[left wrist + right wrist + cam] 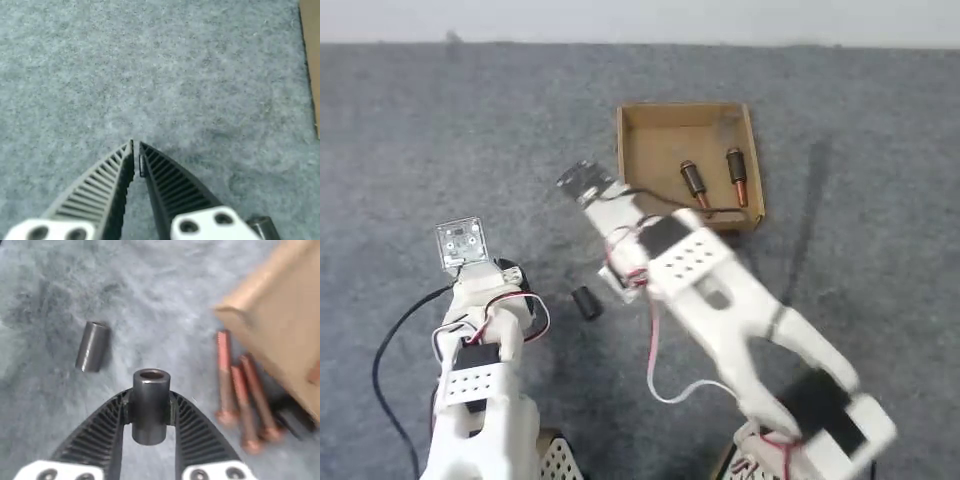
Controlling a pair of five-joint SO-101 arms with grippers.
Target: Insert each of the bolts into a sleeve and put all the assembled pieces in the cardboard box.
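My right gripper (150, 402) is shut on a dark metal sleeve (151, 385), held upright just above the carpet. A second sleeve (93, 346) lies loose on the carpet beyond it, also seen as the dark sleeve (585, 302) between the two arms. Three copper bolts (242, 400) lie side by side beside the corner of the cardboard box (280, 325). The cardboard box (640, 150) holds two assembled pieces (693, 180) (737, 175). My left gripper (136, 146) is shut with nothing in it, low over bare carpet.
The right arm (700, 265) stretches from the front right across the middle, covering the ground in front of the box. The left arm (480, 340) stands at the front left. Grey carpet (470, 130) covers the table; the box's edge (311, 60) shows beyond the left gripper.
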